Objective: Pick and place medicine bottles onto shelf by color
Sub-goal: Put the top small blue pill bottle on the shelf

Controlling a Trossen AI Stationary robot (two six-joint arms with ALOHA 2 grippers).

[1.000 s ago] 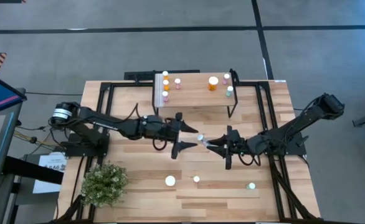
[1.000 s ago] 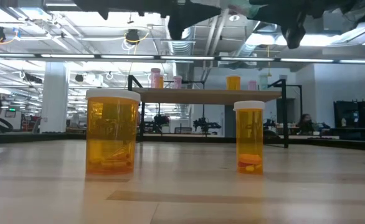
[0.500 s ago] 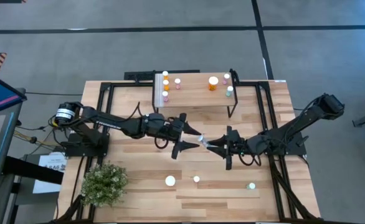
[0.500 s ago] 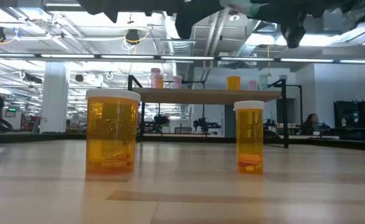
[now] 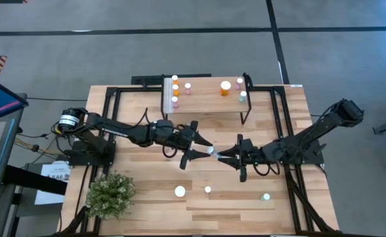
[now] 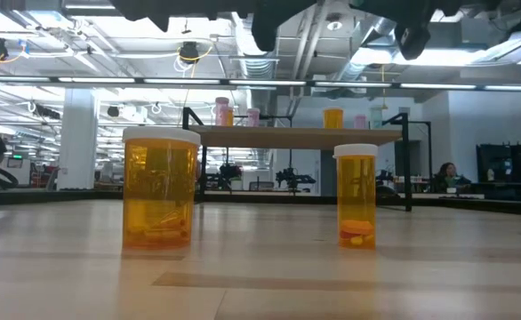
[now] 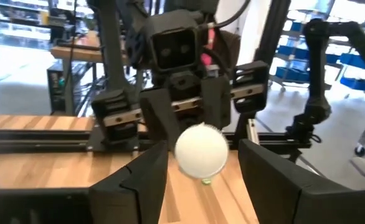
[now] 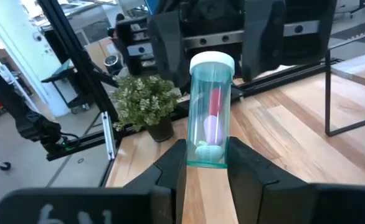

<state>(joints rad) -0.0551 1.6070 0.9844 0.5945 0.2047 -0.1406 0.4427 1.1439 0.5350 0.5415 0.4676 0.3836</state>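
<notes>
A pale green medicine bottle with a white cap hangs above the table's middle, with my right gripper shut on it. The bottle lies level, and its cap points at my left gripper. That gripper is open, one finger on each side of the cap with a narrow gap on both sides. The shelf stands at the far middle on black legs and bears several orange, pink and pale green bottles. More bottles stand on the near table, among them two orange ones. My right gripper pinches the bottle's bottom end between its two fingers. The fingers come level from the table's right side and lie along the bottle. The bottle is lifted clear of the table and sticks out beyond the fingertips, cap end foremost.
A potted plant stands at the near left. Three loose bottles stand near the front edge. Black frame rails run along both sides of the table. People show in the room behind.
My left gripper's fingers have drawn closer together around the bottle's cap, and its wrist has turned a little. My right gripper has moved the bottle slightly.
</notes>
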